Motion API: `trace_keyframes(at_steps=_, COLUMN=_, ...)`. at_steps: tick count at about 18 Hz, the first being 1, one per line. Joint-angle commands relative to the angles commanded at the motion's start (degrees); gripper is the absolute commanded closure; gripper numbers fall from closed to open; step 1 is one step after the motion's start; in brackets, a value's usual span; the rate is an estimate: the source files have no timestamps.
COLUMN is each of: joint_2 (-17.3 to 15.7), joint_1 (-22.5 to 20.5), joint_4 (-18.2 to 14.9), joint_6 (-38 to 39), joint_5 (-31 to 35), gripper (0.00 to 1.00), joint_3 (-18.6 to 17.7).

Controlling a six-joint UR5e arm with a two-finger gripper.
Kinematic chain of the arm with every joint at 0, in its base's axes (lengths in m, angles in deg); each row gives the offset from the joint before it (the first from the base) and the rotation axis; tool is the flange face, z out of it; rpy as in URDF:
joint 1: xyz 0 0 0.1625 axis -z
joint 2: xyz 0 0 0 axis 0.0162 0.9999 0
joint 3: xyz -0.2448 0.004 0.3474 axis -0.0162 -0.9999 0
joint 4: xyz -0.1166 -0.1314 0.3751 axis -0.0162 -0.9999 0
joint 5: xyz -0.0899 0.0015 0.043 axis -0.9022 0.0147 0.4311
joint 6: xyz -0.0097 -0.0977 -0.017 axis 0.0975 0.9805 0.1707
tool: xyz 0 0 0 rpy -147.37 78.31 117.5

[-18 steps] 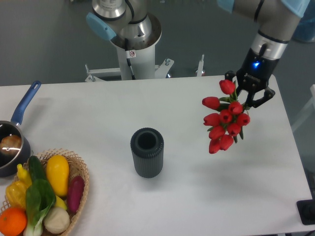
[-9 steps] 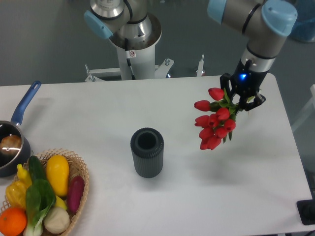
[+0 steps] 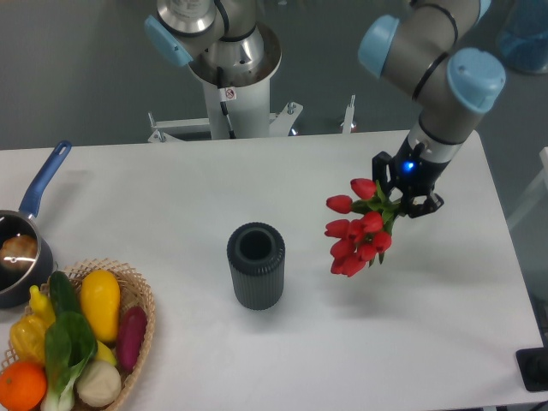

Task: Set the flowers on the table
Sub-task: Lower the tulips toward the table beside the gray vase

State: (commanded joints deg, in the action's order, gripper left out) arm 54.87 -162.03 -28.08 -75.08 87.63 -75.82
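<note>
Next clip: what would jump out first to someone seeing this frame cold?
The bunch of red flowers held in the gripper over the right half of the white table, blooms hanging down to the left. Next, the dark ribbed vase standing upright and empty near the table's middle. At the lower left, a wicker basket of colourful produce sits beside a blue-handled pot.

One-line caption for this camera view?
Gripper holds tulips above the table, right of the dark vase.
</note>
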Motion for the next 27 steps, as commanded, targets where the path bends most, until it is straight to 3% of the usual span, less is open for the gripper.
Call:
trace_keyframes(at_steps=12, joint_2=1.1, joint_1=0.2, joint_4=0.0, joint_6=-0.1, joint_5=0.3, gripper=0.61, joint_3=-1.1)
trace_keyframes(at_steps=27, joint_2=2.6, joint_1=1.8, joint_4=-0.1, joint_6=-0.1, joint_5=5.5, gripper=0.6, joint_3=-1.1)
